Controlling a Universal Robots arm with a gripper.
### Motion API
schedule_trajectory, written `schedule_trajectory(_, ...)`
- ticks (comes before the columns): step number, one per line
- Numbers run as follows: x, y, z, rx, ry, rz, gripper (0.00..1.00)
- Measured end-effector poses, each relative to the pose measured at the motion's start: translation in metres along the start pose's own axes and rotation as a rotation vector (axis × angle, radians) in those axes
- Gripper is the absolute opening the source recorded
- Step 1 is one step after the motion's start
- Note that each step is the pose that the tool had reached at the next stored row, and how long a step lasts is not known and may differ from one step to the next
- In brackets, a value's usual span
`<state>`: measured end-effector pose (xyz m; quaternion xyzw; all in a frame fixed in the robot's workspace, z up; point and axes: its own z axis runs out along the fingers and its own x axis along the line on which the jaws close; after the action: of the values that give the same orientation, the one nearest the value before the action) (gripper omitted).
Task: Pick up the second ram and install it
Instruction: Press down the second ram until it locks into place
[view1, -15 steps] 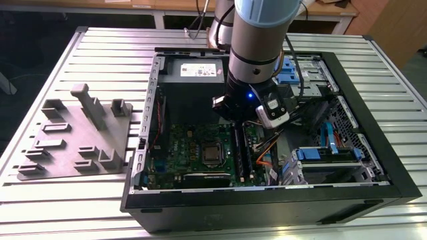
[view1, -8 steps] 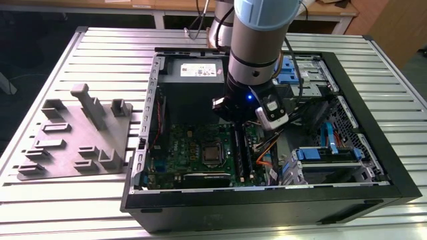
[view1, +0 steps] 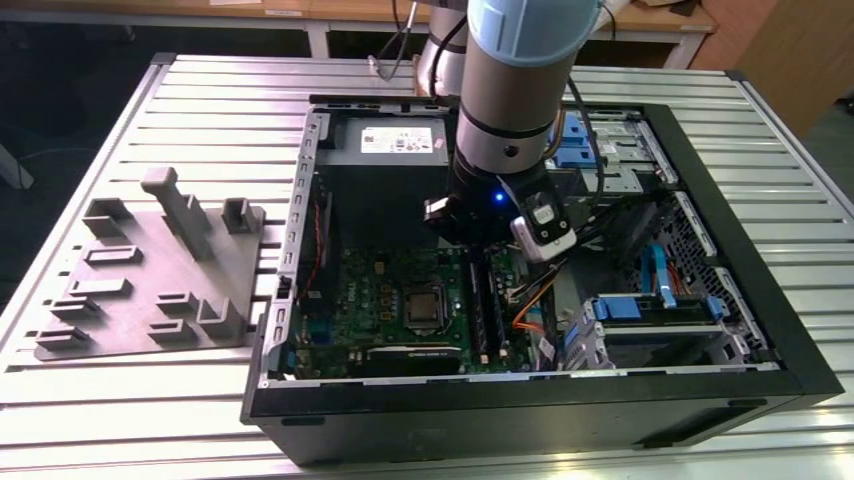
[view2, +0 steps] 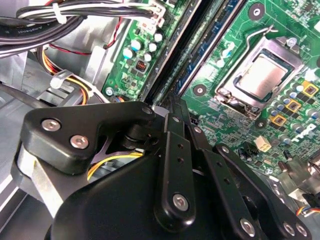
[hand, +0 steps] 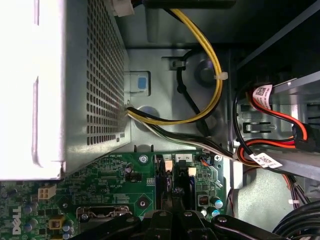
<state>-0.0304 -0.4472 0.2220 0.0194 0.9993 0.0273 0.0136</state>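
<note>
My gripper (view1: 475, 256) hangs inside the open computer case (view1: 534, 400), over the long black slots of the green motherboard (view1: 380, 285). In the second wrist view its fingers (view2: 176, 120) stand close together on a thin dark stick seen edge-on, the second ram (view2: 175, 62), which runs along one slot. The exterior view shows that stick (view1: 479, 312) upright in the slot row below the gripper. In the first wrist view the gripper (hand: 172, 202) is between the slot ends.
The filled processor socket (view2: 262, 77) lies beside the slots. Yellow and black cables (hand: 210, 75) and a grey power supply box (hand: 60, 85) crowd the case's far end. Blue drive brackets (view1: 654, 300) fill the exterior view's right. A grey fixture (view1: 160, 270) rests on the table at its left.
</note>
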Motion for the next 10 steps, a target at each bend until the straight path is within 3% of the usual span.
schedule_trajectory(10,0.0,-0.0001,0.0026,0.0,0.0,0.0,0.07)
